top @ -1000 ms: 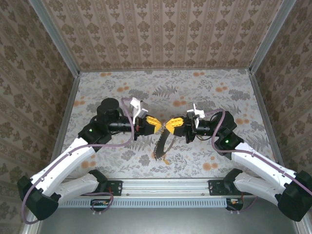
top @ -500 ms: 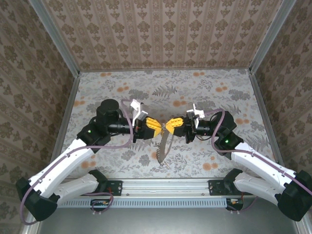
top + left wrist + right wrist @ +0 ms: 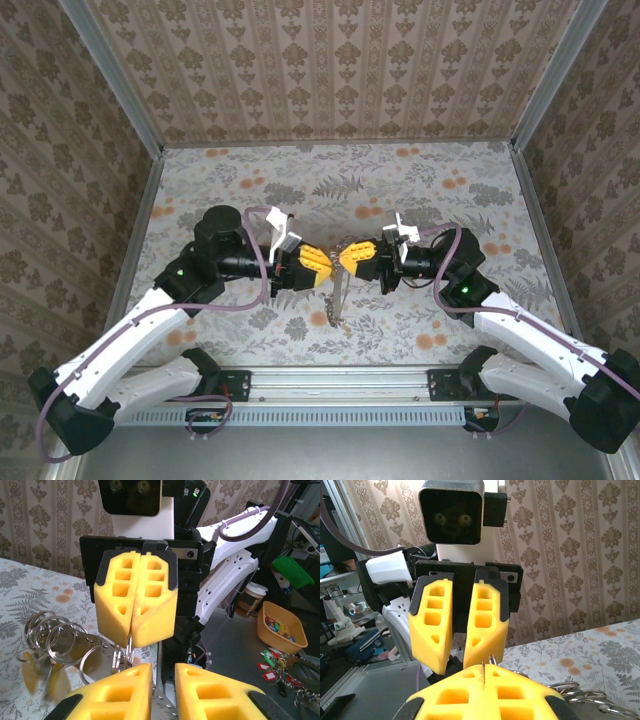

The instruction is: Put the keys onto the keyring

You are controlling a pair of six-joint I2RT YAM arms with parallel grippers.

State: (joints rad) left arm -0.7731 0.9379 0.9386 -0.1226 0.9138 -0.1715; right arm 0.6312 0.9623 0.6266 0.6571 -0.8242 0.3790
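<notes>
Since a second ago your left gripper has let its yellow fingers part a little. The keyring has swung from a slant to hang straight below the right gripper. You cannot tell whether anything rests in the left gap. Your right gripper is pressed together, pinching a thin wire of the keyring at its tips. Metal rings dangle just below the right gripper. The left fingertips face it, just apart.
</notes>
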